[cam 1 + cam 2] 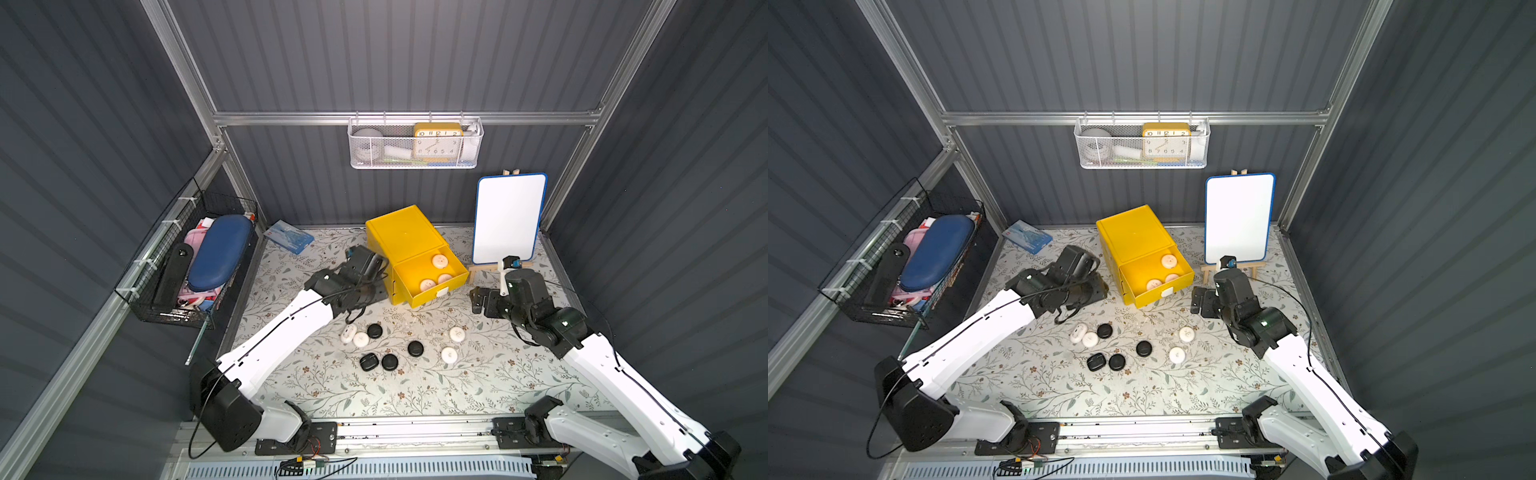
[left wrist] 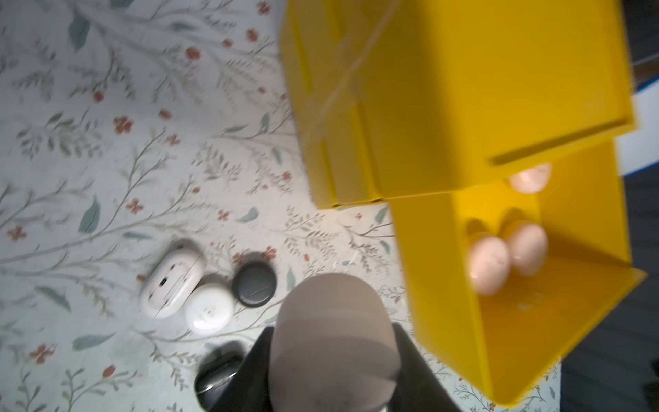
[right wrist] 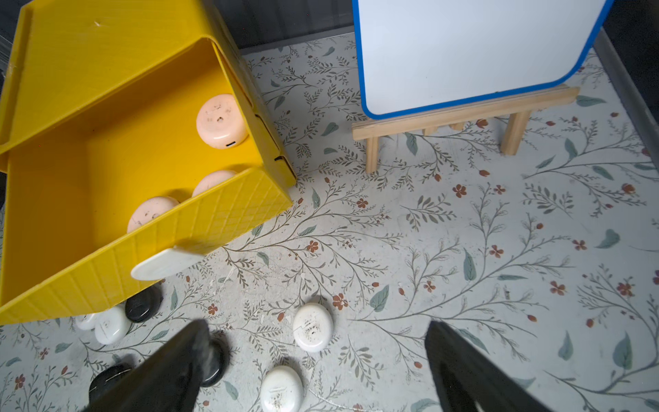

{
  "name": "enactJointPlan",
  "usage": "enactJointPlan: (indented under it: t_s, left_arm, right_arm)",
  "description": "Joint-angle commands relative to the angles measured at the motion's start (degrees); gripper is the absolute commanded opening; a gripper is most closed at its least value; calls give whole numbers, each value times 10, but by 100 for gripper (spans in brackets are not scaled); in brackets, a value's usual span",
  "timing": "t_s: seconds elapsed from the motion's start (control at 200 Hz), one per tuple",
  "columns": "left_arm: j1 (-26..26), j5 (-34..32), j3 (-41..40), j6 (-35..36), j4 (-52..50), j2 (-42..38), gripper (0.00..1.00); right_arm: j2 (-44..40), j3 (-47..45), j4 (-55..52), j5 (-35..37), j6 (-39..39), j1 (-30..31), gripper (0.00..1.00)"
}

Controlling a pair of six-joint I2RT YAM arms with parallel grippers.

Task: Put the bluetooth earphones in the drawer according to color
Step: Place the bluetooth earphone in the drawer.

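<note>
Both top views: three pink earphone cases (image 1: pixel 439 261) (image 1: pixel 1169 261) lie in the open yellow drawer (image 1: pixel 457 282) (image 1: pixel 1183 279), black cases (image 1: pixel 415 348) and white cases (image 1: pixel 456 333) on the worktop (image 1: pixel 374 395). Left wrist view: left jaws clench another pink case (image 2: pixel 331 321) beside the drawer. Right wrist view: right jaws released, near untouched white cases (image 3: pixel 313 326).
</note>
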Motion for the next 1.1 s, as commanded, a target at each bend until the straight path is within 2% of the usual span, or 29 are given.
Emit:
enactJointPlan:
  t_s: [0.0,0.36,0.545,0.67,0.74,0.815,0.901,0.996,1.096]
  left_arm:
    - [-22,-23,73,95,10,38,34]
    - [-28,22,202,205,58,162,33]
    - [-30,64,198,232,72,182,34]
    - [-32,67,182,235,75,174,35]
    - [-33,55,171,235,74,166,43]
    - [-33,36,173,231,66,161,61]
    - [-33,22,187,232,54,157,75]
    - [-33,5,195,240,51,147,84]
    - [-31,-12,207,253,52,140,88]
  right_arm:
    - [-10,-12,13,18,18,-2,99]
    - [-9,-22,2,2,36,-2,99]
    - [-17,-35,5,-3,40,-2,99]
    - [-15,-39,12,-13,40,-2,99]
    - [-11,-39,15,-18,38,-2,99]
    - [-4,-39,20,-26,33,-2,99]
    - [2,-38,24,-38,26,-2,99]
    - [9,-36,25,-48,21,-2,99]
    - [15,-34,28,-71,13,-3,99]
